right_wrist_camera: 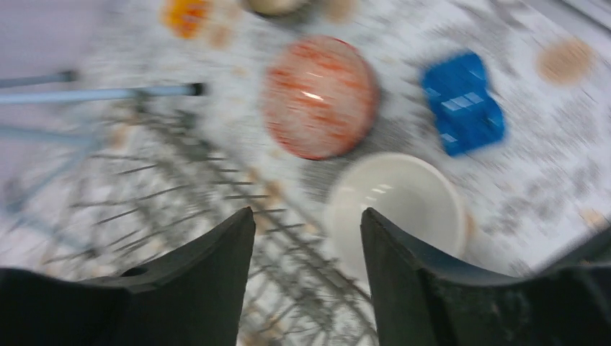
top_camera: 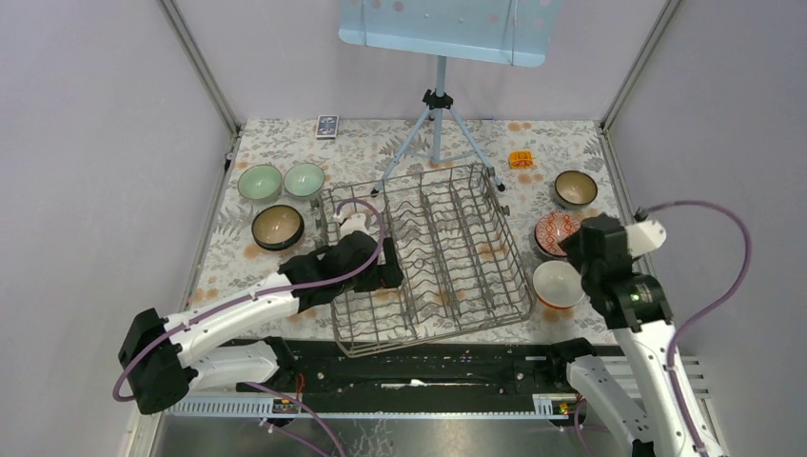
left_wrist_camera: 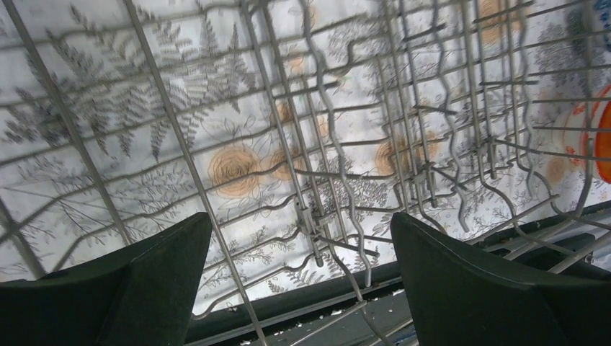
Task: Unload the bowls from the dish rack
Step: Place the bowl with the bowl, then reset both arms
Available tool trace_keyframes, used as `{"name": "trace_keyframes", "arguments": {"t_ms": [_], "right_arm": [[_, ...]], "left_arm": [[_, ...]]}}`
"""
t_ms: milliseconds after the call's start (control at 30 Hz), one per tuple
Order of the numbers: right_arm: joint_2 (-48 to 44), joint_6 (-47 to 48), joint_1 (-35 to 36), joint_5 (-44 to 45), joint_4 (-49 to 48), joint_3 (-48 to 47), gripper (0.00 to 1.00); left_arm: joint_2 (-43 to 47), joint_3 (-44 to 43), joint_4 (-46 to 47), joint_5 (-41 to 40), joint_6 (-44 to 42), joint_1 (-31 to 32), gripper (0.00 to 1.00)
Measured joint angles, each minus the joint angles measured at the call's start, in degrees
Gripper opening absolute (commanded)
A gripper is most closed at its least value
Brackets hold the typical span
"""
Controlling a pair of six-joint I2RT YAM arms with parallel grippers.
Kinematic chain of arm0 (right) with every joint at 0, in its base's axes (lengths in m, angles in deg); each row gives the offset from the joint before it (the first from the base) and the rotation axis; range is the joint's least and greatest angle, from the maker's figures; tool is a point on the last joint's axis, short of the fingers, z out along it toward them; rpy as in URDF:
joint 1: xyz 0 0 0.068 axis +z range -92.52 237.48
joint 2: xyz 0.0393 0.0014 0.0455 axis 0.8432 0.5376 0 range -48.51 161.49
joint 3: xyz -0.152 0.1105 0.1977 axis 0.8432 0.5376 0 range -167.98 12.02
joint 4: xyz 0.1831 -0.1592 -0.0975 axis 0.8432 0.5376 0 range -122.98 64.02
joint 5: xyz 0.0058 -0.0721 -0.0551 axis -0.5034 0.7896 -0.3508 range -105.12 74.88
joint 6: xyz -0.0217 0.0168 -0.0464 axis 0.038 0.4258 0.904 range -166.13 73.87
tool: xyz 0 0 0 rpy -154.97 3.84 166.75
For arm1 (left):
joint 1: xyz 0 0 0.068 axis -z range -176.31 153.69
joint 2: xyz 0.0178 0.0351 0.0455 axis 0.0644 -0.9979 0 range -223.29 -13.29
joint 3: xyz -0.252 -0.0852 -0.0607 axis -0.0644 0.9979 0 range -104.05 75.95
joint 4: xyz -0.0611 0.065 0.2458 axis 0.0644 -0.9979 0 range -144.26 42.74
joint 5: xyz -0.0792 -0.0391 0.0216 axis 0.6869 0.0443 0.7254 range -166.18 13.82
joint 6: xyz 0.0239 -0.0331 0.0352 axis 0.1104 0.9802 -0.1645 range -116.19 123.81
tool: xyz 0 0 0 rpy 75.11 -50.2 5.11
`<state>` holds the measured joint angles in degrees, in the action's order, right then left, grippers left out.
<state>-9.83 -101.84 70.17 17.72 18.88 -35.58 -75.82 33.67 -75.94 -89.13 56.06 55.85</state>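
Right gripper (right_wrist_camera: 306,216): jaws parted, nothing between, hovering over white bowl (right_wrist_camera: 395,209) on table just right of dish rack (top_camera: 447,257). Red-patterned bowl (right_wrist_camera: 319,96) beside it, brown bowl (top_camera: 576,188) farther back. Left gripper (left_wrist_camera: 299,223): wide open, empty, inside rack's left side. Left of rack: pale green bowl (top_camera: 260,182), second pale green bowl (top_camera: 305,179), dark bowl (top_camera: 278,227).

The top camera looks down over the whole surface (top_camera: 285,143). Both wrist cameras face down close by, sharing the dish rack (top_camera: 428,257) with it.
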Motion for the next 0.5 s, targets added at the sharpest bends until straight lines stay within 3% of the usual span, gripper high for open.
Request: {"name": "trace_keyframes", "arguments": {"t_ms": [200,367,500], "right_arm": [[-0.2,18.6,0.0,-16.4,-12.6,-13.0,0.86],[1.0,26.4,0.5,-33.6,-20.3,-15.4,0.89],[1.9,28.0,1.1,-41.7,-24.9,-14.7,0.89]], "left_arm": [[1.6,-7.0,-2.7,-4.0,-5.2,0.0,0.99],[6.4,-10.5,-3.7,-9.3,-7.3,0.0,0.99],[11.3,-10.6,-5.0,-14.5,-6.8,0.0,0.99]]}}
